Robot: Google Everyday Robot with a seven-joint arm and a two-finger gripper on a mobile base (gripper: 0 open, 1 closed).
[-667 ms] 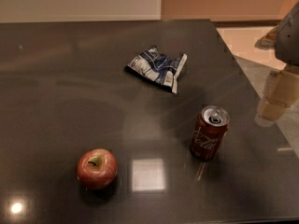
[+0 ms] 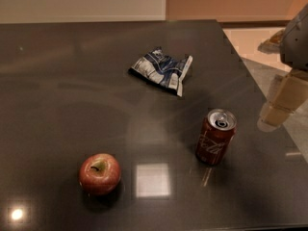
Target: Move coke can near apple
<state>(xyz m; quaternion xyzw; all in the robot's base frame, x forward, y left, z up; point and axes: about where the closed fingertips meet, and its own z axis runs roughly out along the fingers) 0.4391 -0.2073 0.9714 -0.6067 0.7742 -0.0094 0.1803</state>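
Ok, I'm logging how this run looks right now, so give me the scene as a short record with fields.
can: red-brown cylindrical soda can, silver top, upright, right of centre
apple: round red apple, front left, well apart from the can
bag: crumpled blue-and-white foil snack bag, behind both
surface: dark glossy table
hand: beige robot hand, at the right edge, right of the can, not touching it
status: can not yet near apple

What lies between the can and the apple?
Only bare table with a light reflection, per the camera view. The gripper is right of the can.
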